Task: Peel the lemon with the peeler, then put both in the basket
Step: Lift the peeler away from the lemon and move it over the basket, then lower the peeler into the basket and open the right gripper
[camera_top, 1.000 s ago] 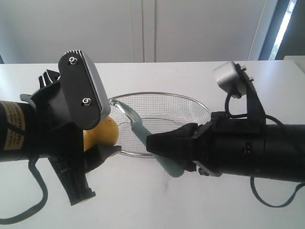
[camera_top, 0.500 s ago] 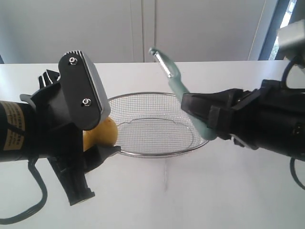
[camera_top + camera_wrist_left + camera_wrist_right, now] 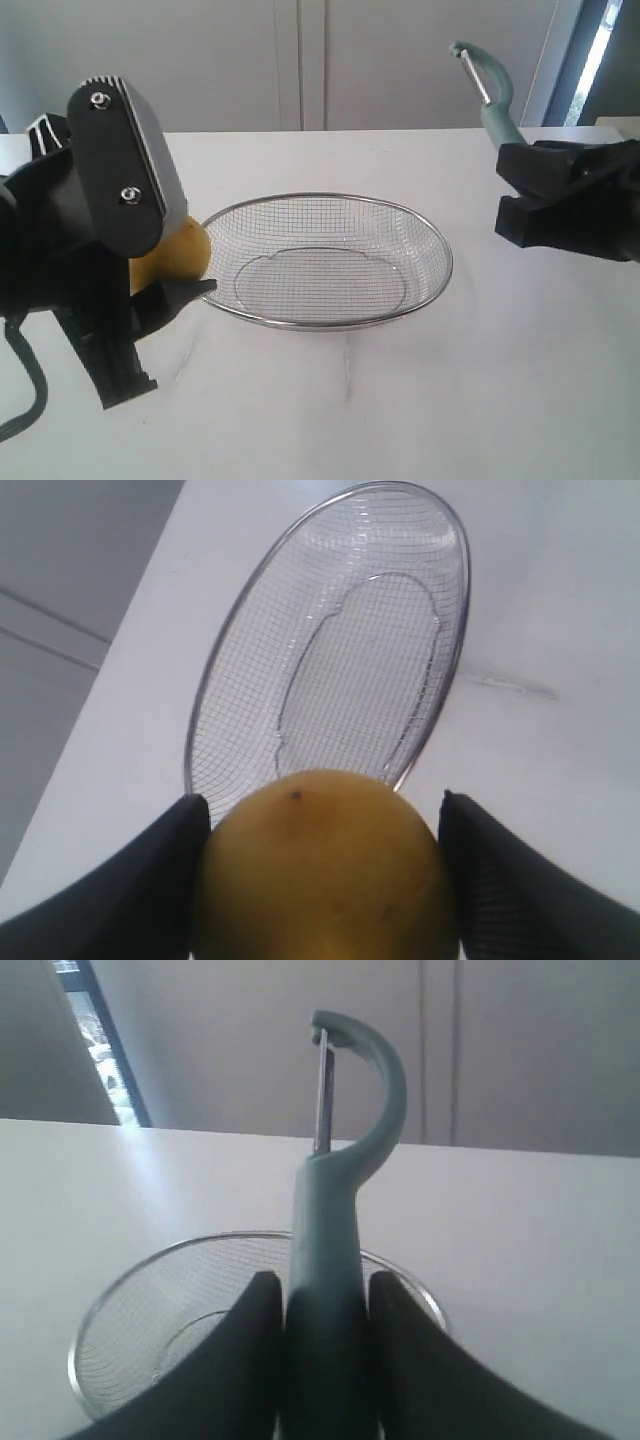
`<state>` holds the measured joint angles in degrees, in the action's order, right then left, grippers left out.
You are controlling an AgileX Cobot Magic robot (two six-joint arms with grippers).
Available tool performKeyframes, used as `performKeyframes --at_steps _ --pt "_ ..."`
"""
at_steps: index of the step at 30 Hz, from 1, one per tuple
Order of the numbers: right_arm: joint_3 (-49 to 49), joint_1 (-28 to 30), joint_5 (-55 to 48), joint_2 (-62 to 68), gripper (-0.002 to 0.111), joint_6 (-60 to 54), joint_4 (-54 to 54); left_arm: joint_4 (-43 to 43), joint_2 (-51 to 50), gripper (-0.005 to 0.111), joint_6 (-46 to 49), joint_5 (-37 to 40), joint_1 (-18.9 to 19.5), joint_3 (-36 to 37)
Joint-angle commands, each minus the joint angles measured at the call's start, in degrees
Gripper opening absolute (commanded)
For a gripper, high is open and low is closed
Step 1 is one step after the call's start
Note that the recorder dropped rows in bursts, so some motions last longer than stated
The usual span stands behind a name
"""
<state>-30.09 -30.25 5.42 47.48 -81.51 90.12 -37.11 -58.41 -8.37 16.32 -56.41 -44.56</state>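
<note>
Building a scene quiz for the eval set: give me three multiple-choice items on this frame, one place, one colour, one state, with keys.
1. Where is the lemon?
A in the basket
B in the left gripper
C in the right gripper

2. What colour is the peeler handle?
A red
B black
C teal

3. What is the right gripper doing?
A gripping the peeler, head up
B hanging open
C resting in the basket

Key:
1. B, the left wrist view shows the lemon clamped, outside the basket.
2. C, the handle is pale teal in the right wrist view.
3. A, the gripper is closed on the handle with the blade above it.
</note>
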Motion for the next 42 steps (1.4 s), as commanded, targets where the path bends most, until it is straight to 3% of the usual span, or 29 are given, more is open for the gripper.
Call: performKeyframes --at_steps 1,6,11,16,20,27,33,35,42 --pt "-2.9 0.6 2.6 -0.2 0.0 -3.5 -0.4 -15.2 2.5 0.0 -16.0 4.9 -0.3 -0.2" --pt "-8.5 0.6 3.0 3.9 0.0 -6.3 -0.2 -29.4 2.6 0.0 -33.0 13.0 -0.3 -0.2" --pt "-13.9 0.6 5.7 12.1 0.0 -12.3 1.5 -29.8 2.6 0.0 -33.8 13.1 -0.3 -0.2" --pt "-19.0 0.6 14.0 21.9 0.0 -27.7 9.8 -29.8 2.6 0.0 -33.8 12.7 -0.3 -0.2" --pt "-21.2 0.6 14.5 27.7 0.0 -27.5 9.8 -29.8 2.6 0.0 -33.8 11.9 -0.3 -0.2" --pt "-23.2 0.6 2.5 34.7 0.0 -19.1 9.8 -29.8 2.6 0.0 -33.8 11.5 -0.3 -0.2" --pt "-26.3 0.6 -20.8 39.1 0.0 -9.5 8.5 -29.8 2.6 0.0 -33.8 11.5 -0.3 -0.2" --pt "-27.9 0.6 -22.1 40.1 0.0 -1.0 -0.6 -29.6 2.6 0.0 -33.9 11.5 -0.3 -0.2" --pt "-36.7 2.9 -33.7 45.0 0.0 47.3 -54.3 -29.2 2.6 0.0 -33.9 11.1 -0.3 -0.2"
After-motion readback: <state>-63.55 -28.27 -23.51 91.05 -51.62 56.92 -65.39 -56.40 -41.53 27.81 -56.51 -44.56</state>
